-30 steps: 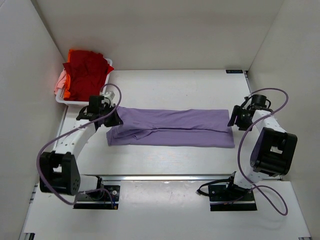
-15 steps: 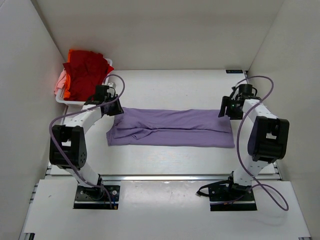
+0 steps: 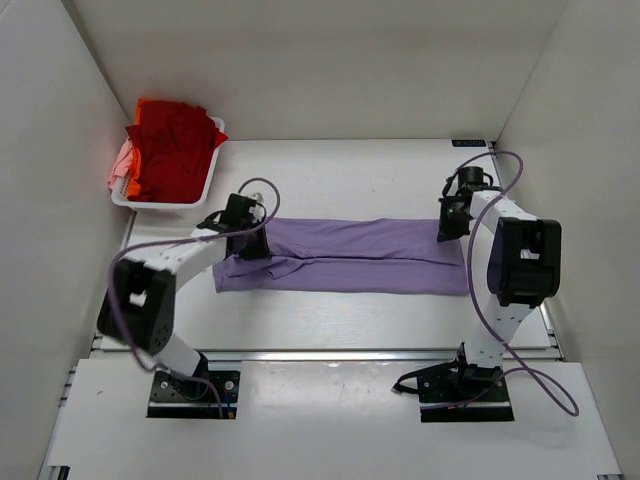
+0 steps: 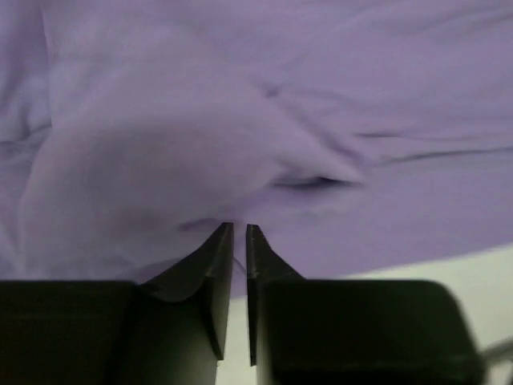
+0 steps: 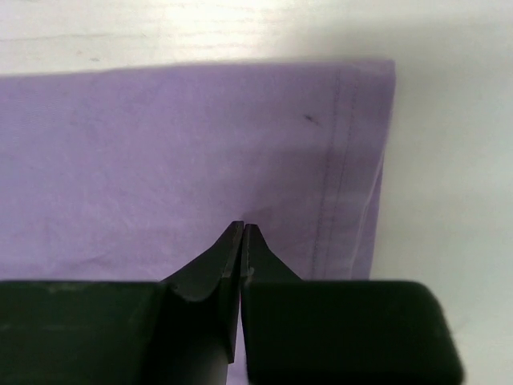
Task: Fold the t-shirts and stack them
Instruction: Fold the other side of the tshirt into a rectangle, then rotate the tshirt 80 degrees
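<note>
A lavender t-shirt [image 3: 350,255], folded into a long strip, lies flat across the middle of the table. My left gripper [image 3: 250,240] is on its left end. In the left wrist view the left gripper [image 4: 239,227] has a narrow slit between its fingers, and its tips are against a raised bulge of cloth [image 4: 160,160]. My right gripper [image 3: 447,228] is at the strip's far right corner. Seen from the right wrist, the right gripper [image 5: 243,226] is shut with its tips down on the cloth near the stitched hem [image 5: 341,160]. Whether cloth is pinched there does not show.
A white basket [image 3: 160,203] stands at the back left against the wall. It holds a crumpled red tee [image 3: 170,140], with some pale pink cloth [image 3: 120,165] at its left side. White walls close in the table on the left, the right and the back.
The left gripper has moved right from the strip's left corner onto the cloth, and its fingers have parted slightly. The right gripper has moved back and inward to the far right corner and shut.
</note>
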Robot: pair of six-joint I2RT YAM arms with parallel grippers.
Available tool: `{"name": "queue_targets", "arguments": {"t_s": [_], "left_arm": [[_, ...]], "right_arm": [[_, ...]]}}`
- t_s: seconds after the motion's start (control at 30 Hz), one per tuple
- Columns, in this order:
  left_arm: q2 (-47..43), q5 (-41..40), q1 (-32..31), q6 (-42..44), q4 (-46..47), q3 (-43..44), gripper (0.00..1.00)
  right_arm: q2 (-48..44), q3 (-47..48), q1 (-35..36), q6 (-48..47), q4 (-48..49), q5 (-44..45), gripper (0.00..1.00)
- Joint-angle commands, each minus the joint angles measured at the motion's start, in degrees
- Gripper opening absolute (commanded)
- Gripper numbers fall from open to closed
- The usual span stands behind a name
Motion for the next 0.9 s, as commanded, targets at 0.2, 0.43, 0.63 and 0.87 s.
{"name": "queue_targets", "arguments": {"t_s": [0.2, 0.43, 0.63, 0.87], "left_arm": [[22.1, -5.2, 0.2, -2.8, -3.6, 18.8, 0.17], [42.3, -3.4, 2.5, 2.2, -16.5, 53.8, 0.17], [63.4, -1.6, 1.6, 8.0, -41.6, 95.2, 0.07], [40.9, 2.1, 2.3, 6.3, -19.3, 59.8, 0.09]], "right_arm": [[-1.0, -3.4, 0.7, 10.3, -6.6, 4.0, 0.00], [-9.9, -15.1, 8.2, 23.2, -9.3, 1.1, 0.00], [-12.9, -19.2, 13.8, 27.7, -7.0, 2.0, 0.00], [-8.8, -14.2, 10.1, 19.9, -5.9, 5.7, 0.00]]}}
